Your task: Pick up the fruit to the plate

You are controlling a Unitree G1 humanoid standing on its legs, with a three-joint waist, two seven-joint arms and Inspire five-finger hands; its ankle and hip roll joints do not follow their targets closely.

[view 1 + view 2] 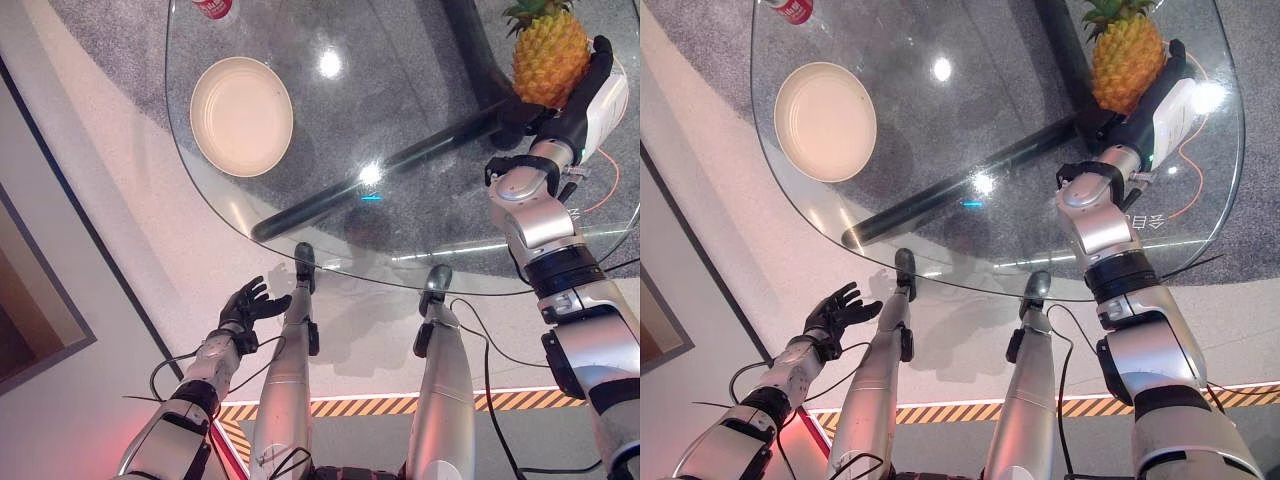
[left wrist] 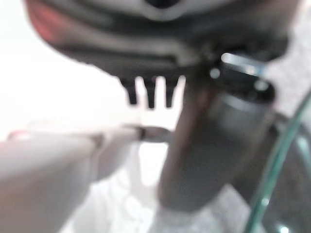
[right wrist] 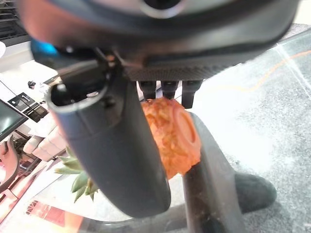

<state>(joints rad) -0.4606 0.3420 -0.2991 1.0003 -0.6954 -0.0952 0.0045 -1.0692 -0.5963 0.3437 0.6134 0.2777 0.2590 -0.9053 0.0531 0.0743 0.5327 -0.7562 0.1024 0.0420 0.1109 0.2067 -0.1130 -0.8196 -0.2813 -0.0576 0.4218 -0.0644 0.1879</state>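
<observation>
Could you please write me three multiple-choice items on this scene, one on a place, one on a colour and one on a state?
1. Where does the plate lie on the glass table?
A. on the robot's left part
B. beside the pineapple
C. under the right hand

2. What colour is the plate?
A. blue
B. cream
C. black

3. What is the right hand doing?
A. hanging open below the table
B. pressing flat on the plate
C. open round the pineapple

Answers: 1 A, the plate sits far left of the fruit; 2 B, its whole face is pale cream; 3 C, the right wrist view shows fingers and thumb round the fruit, while the left hand hangs open below the table edge.
</observation>
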